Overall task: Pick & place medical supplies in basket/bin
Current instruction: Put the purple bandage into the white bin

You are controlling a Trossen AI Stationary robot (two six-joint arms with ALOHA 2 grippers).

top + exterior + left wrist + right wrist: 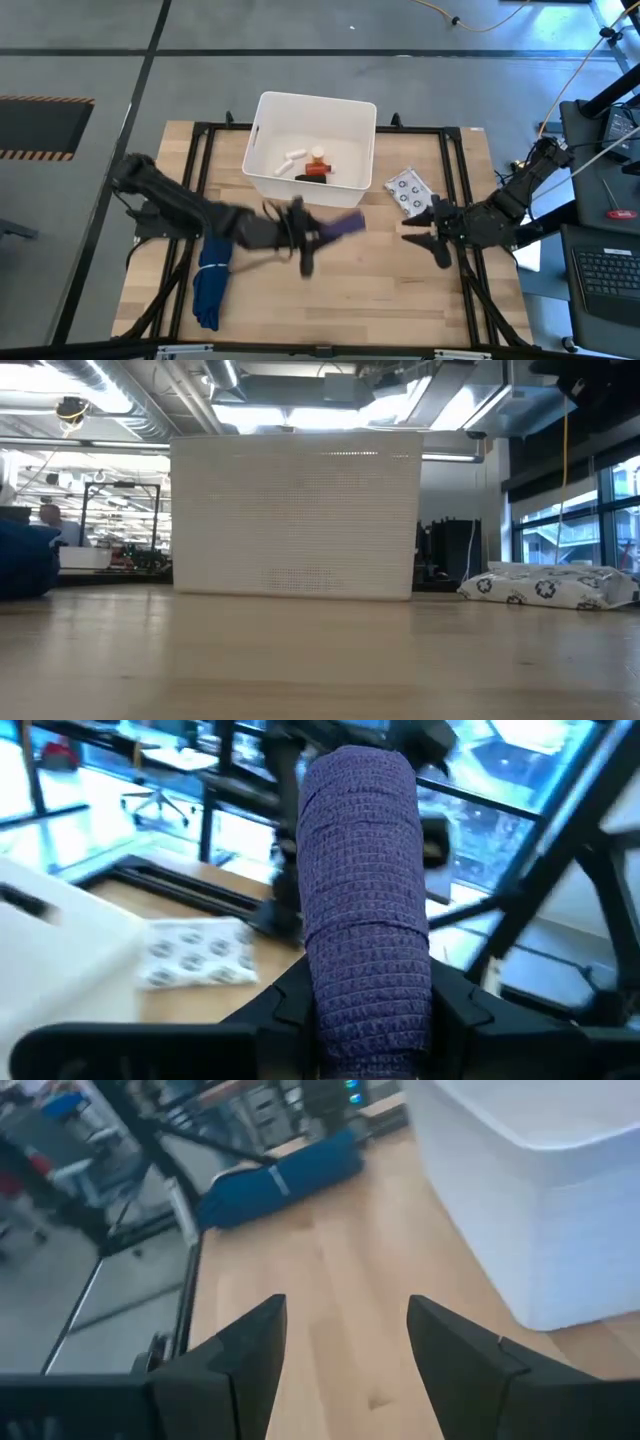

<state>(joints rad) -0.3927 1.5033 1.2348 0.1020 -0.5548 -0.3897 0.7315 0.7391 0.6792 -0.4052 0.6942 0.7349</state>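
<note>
The white tub (262, 150) stands at the table's far middle, its wall (295, 515) filling the low view. In it lie two white rolls (292, 160), an orange white-capped vial (318, 156), a red tube (318, 170) and a black piece (304, 178). The silvery blister pack (408, 192) lies flat on the table right of the tub. My left gripper (322, 234) is just near of the tub, shut on the purple oblong roll (346, 225). My right gripper (424, 233) hovers open near the blister pack, touching nothing. My left gripper pinches the purple roll between its two fingers (280, 1010) at the roll's lower end (368, 990). The fingers come level from the table's left and lie along the roll. Its free end (358, 780) sticks out past the fingertips toward the table's right, lifted clear of the table.
The long folded blue cloth (212, 280) lies at the table's near left, also seen as blue cloth (280, 1175) beyond my right gripper (345, 1340). Bare wood lies between the two grippers and along the near edge. The black frame rails run round the table.
</note>
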